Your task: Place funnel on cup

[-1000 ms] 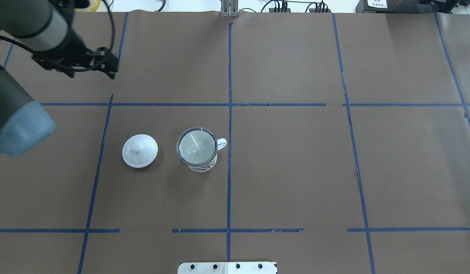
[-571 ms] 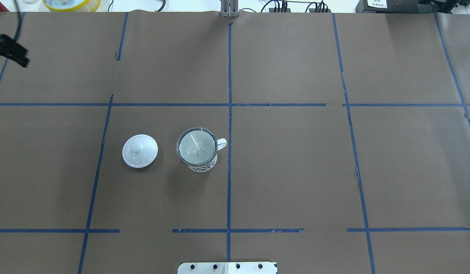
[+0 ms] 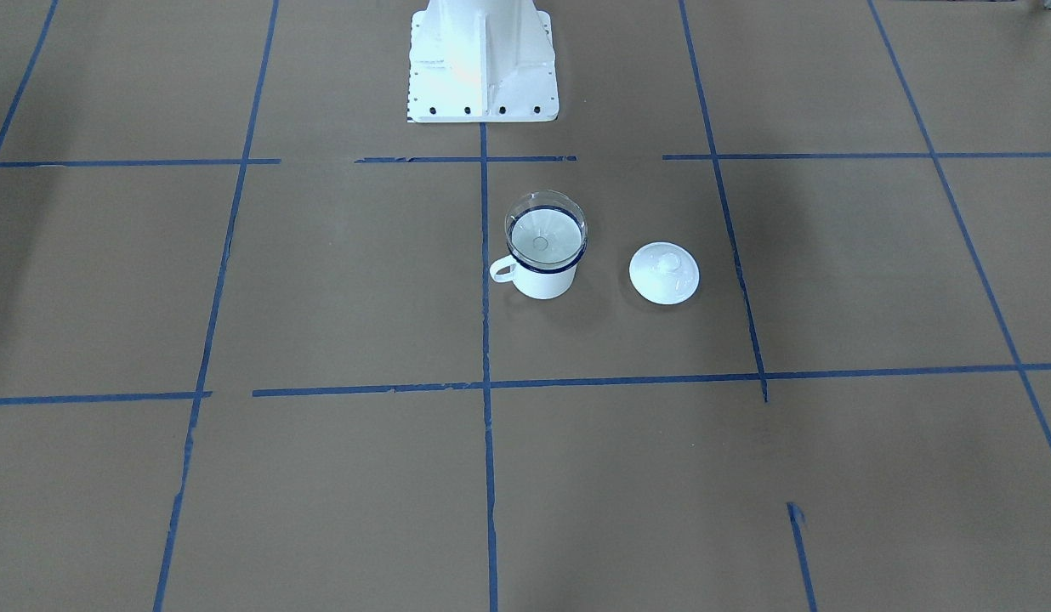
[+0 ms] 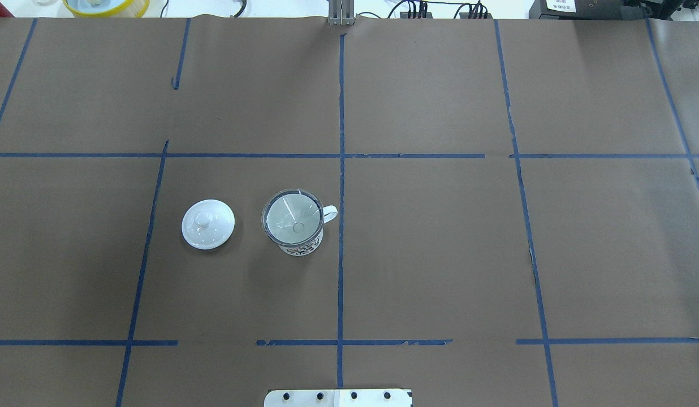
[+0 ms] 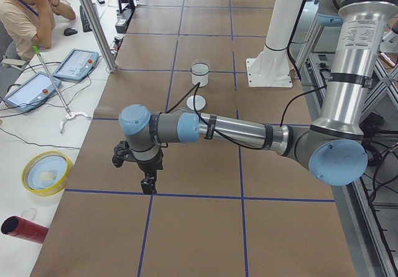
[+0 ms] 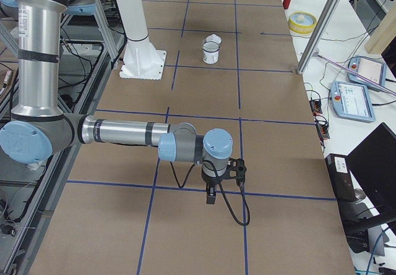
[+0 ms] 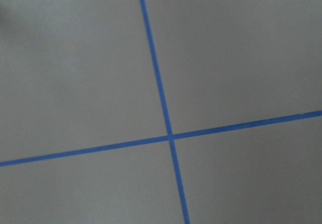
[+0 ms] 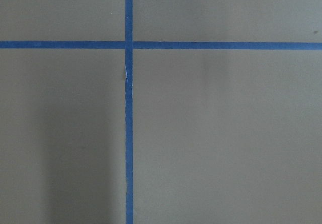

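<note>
left jaws now off overhead view; funnel (image 4: 292, 221) still atop cup (image 4: 301, 247)

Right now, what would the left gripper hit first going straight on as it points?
Probably the brown table paper: the left gripper points down, and its wrist view shows only paper and a blue tape cross below.

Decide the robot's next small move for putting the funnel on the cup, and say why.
Probably none beyond stopping: the funnel sits upright in the mouth of the cup, and the left gripper and right gripper both hang over bare table far from it. The job looks done.
</note>
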### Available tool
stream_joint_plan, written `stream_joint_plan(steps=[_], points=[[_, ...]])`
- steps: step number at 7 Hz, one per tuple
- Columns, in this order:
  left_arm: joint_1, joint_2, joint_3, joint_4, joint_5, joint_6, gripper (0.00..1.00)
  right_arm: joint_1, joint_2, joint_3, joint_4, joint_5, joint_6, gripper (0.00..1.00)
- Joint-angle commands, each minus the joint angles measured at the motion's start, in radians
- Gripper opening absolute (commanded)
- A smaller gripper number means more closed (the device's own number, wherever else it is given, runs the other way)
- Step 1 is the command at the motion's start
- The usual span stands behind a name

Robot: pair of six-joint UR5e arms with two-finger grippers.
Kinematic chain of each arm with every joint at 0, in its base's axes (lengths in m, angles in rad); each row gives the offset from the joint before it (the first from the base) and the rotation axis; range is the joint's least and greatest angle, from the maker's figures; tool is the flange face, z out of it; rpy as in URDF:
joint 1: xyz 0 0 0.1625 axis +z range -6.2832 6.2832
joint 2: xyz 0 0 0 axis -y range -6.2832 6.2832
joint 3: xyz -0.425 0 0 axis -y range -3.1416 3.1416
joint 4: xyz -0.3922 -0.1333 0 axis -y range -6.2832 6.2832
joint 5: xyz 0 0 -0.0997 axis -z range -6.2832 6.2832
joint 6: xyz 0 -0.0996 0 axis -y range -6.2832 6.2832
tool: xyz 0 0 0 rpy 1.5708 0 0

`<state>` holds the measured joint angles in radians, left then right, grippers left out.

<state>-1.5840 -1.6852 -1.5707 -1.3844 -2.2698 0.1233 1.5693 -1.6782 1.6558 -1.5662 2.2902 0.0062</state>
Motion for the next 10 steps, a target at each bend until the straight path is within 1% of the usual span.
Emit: stream_joint_plan(steps=[1,2,3,5,6,10], points=[[-0.004,0.102,0.0,-0.135,-0.113,0.004,1.0,0.0,0.0,-0.001,0.0,0.0,0.0,1.0],[-0.005,0.116,-0.003,-0.177,-0.135,0.001,1.0,0.0,0.0,0.001,0.0,0.0,0.0,1.0],[-0.004,0.11,-0.003,-0.171,-0.131,-0.007,1.0,0.0,0.0,-0.001,0.0,0.0,0.0,1.0],[-0.005,0.145,-0.005,-0.183,-0.135,0.002,1.0,0.0,0.0,0.001,0.0,0.0,0.0,1.0],[-0.004,0.136,0.006,-0.183,-0.126,-0.002,1.0,0.0,0.0,-0.001,0.0,0.0,0.0,1.0],[-0.005,0.144,-0.009,-0.183,-0.128,-0.005,1.0,0.0,0.0,0.001,0.0,0.0,0.0,1.0]])
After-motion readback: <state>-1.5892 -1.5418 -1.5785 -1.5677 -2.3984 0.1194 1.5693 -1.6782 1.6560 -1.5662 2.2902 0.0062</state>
